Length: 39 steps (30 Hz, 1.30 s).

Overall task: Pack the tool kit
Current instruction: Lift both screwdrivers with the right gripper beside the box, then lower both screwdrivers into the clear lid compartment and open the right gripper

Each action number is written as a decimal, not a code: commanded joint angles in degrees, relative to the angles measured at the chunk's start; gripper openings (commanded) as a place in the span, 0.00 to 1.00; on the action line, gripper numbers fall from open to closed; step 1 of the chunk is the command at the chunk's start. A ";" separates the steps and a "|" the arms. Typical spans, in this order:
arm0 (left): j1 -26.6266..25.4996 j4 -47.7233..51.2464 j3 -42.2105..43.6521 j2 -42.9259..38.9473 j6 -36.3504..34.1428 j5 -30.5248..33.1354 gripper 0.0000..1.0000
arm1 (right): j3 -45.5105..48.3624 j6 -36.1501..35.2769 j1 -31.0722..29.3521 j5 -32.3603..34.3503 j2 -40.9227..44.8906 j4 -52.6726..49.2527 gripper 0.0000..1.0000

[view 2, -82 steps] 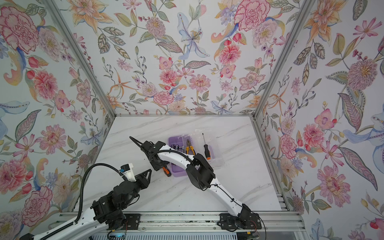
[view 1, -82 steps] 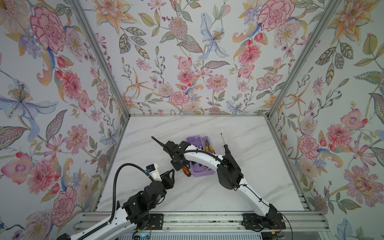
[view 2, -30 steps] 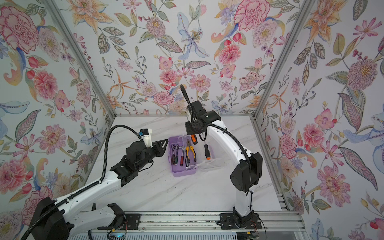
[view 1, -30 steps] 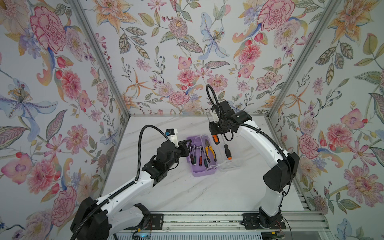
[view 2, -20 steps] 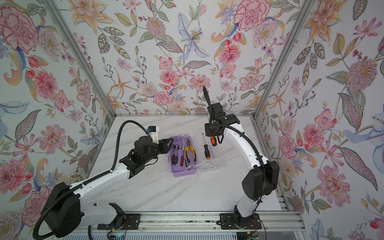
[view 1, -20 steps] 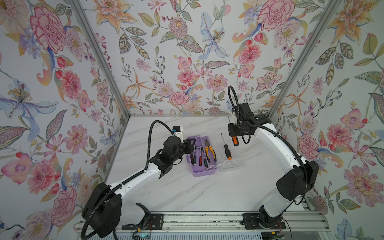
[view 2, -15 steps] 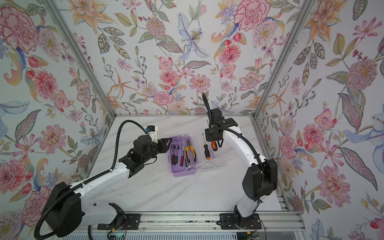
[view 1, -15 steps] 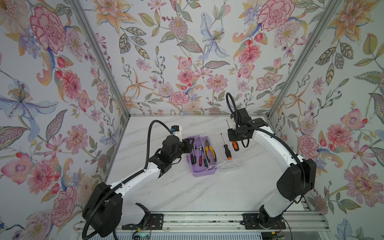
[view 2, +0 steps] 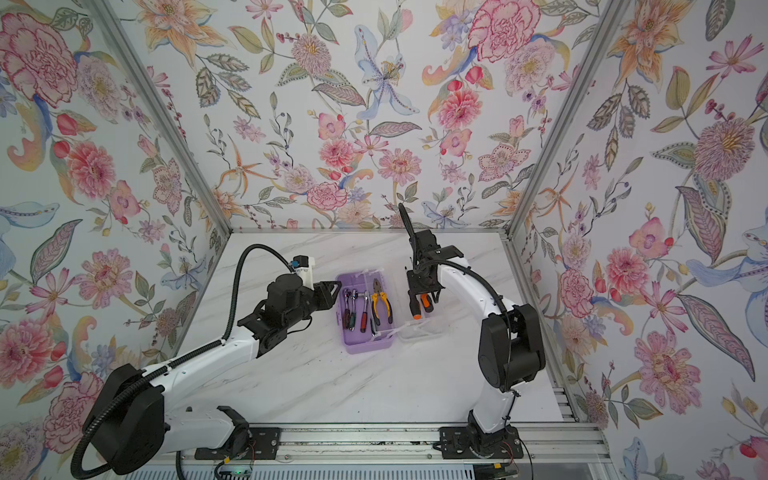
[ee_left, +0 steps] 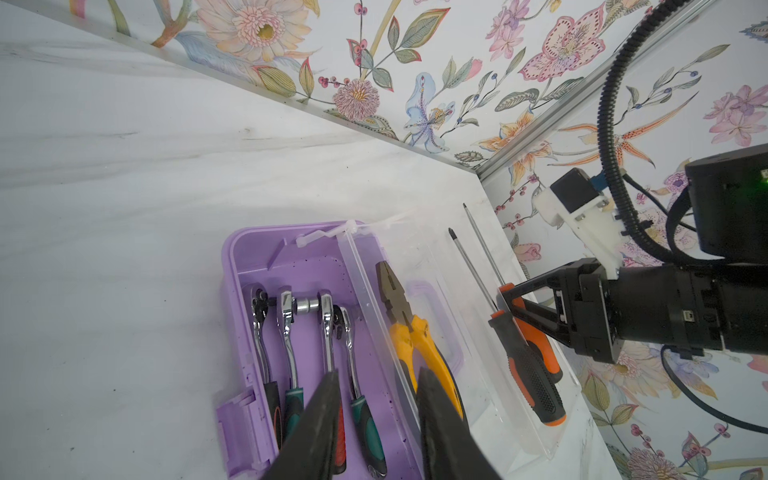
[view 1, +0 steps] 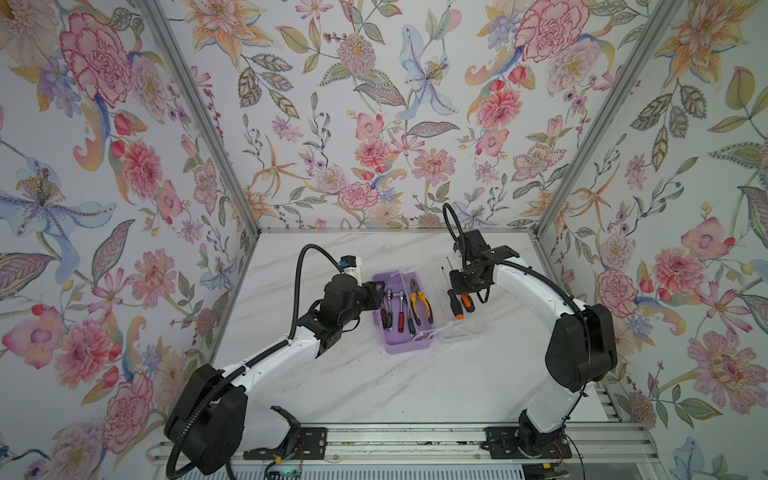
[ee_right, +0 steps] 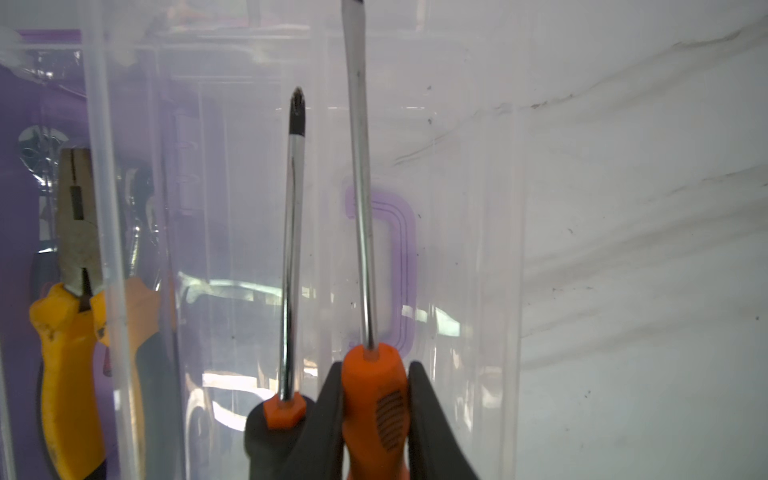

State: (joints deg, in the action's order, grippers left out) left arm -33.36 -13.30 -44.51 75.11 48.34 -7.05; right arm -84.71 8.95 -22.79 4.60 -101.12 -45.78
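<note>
Ratchets [view 1: 395, 309] with green and red grips and yellow-handled pliers [view 1: 419, 305] lie in the open lilac plastic box [view 1: 399, 344] on the white marble tabletop [view 1: 374, 386]. A black-and-orange screwdriver [view 1: 453, 301] rests on its clear lid [view 1: 457, 330], folded flat alongside. Above that lid the right hand [ee_right: 374, 382] clamps an orange-handled screwdriver [view 1: 467, 303]. The left hand [ee_left: 377, 374] hovers partly open and empty at the box's other side.

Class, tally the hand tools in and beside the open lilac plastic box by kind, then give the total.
chrome ratchet wrenches with coloured grips: 4
yellow-handled pliers: 1
orange-and-black screwdrivers: 2
Total: 7
</note>
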 commanded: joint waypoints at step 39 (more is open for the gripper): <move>2.51 8.62 -6.93 8.07 -6.56 6.20 0.39 | 2.16 6.54 2.14 4.71 20.95 -1.50 0.63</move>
State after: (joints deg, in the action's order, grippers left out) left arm -31.77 -6.92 -48.49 81.43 44.05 -2.37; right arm -84.84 12.47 -22.52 6.74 -85.25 -47.97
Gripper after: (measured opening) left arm 0.387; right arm 0.622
